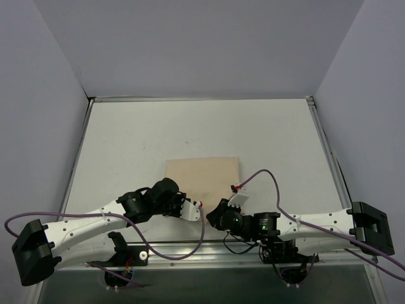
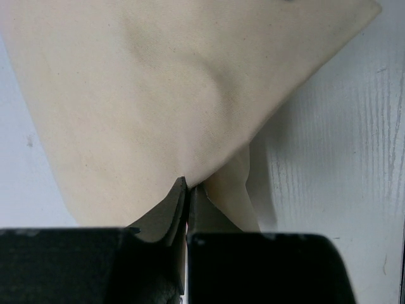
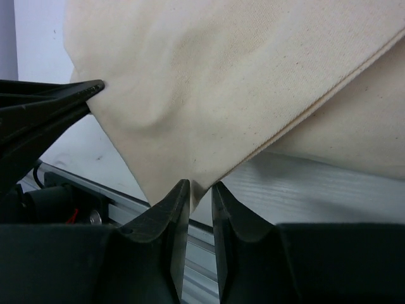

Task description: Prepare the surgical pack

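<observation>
On the worktop, about midway across and just beyond both arms: the beige cloth, folded into a flat rectangle with its long axis running left to right. Contents, if any, hidden under the folds.

At the left tool: closed hard on a raised pinch of the cloth's near edge. No gap between the jaws, and fabric fans up and away from the tips.

At the right tool: nearly closed, with a thin slot between the jaws and a corner of the cloth dipping into it. Cannot tell whether truly gripped or only straddled.

From above, both tools close together, side by side, at about the middle of the near long edge. Neither arm clearly nearer. Whole rectangle straight ahead of both, away from the bases.

Likely next: carrying the near flap forward, across the short axis and over the top. Depends on both pinches rising level and together. If the right-hand hold proves loose, probably a skewed fold dragged from the left side alone.
</observation>
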You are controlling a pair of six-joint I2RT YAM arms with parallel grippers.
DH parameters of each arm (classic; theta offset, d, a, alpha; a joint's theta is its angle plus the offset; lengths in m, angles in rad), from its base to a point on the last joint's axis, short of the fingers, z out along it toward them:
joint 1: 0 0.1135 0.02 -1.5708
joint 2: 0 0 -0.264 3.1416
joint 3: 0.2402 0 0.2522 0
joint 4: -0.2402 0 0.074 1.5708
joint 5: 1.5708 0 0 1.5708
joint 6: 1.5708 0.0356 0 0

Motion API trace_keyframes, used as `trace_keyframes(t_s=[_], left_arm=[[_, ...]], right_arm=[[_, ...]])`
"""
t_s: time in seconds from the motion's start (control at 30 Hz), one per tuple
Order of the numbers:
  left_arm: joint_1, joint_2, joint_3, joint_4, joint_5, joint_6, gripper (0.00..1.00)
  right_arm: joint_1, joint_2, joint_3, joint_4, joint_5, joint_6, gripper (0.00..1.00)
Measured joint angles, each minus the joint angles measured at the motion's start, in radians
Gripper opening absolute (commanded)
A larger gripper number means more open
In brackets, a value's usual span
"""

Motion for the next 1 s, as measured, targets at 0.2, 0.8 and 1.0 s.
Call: trace_keyframes(t_s=[0.2,0.8,1.0], left_arm=[[0.000,0.000,0.000,0.000,-0.003,0.003,0.02],[0.000,-0.009,0.000,-0.002,-0.003,-0.005,0.02],[0.000,-0.010,0.000,0.001,-0.008,-0.006,0.02]], right_arm=[[0.000,-0.028,0.000,-0.078,-0.021,0.009,0.31],[-0.064,0.159,-0.030,0.272,-0.023,-0.098,0.00],[-0.121,0.291,-0.072,0.506,-0.039,-0.112,0.00]])
